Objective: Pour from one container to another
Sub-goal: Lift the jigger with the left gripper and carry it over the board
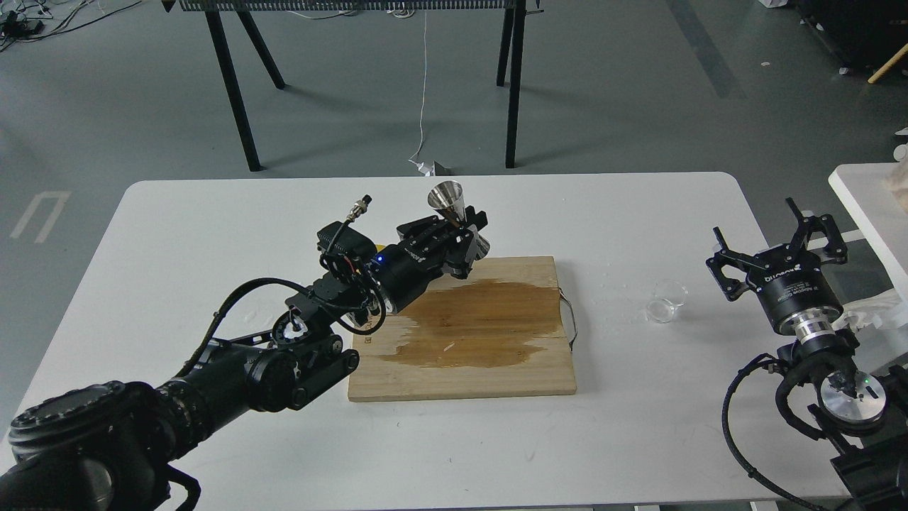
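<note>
One steel jigger point(454, 213), one clear glass cup point(667, 301), one wooden board point(468, 369), one white table point(638, 426).

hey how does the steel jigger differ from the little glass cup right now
The jigger is shiny steel and hourglass-shaped; the cup is clear glass with plain sides. The jigger is gripped at its waist by the left pincer, at the far edge of the board; the cup stands free on the table, left of the open right pincer. Both are small, with mouths facing up.

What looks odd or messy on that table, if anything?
A large dark wet stain spreads across the wooden board, like a spill. The steel jigger sits in the left end effector, while the glass cup stands alone.
</note>
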Available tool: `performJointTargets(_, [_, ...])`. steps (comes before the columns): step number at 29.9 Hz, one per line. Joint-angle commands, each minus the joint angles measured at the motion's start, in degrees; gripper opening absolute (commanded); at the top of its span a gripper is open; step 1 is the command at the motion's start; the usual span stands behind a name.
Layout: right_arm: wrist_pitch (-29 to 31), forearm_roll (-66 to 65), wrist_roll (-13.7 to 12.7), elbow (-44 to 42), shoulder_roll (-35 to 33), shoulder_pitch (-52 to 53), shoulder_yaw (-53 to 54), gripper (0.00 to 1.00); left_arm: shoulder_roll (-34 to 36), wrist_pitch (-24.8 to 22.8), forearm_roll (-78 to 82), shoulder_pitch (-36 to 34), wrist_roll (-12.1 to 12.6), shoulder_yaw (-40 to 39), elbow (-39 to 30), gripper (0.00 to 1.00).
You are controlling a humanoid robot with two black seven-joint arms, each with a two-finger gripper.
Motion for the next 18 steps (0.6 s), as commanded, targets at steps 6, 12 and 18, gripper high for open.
performJointTargets(6, [0.0,0.0,-0.01,-0.1,0.0,-0.06,-0.14,0.99,0.01,0.0,0.42,4.46,0.0,1.57,1.03,0.08])
performJointTargets(12, [0.0,0.0,-0.01,-0.19,0.0,-0.06,-0.14,0.99,0.01,0.0,0.24,4.99,0.0,1.49,1.03,0.08])
performJointTargets(18, [0.0,0.0,-0.01,-0.19,0.08,-0.06,-0.4,0.99,0.01,0.0,0.33,6.22,0.0,2.1,0.94,0.1])
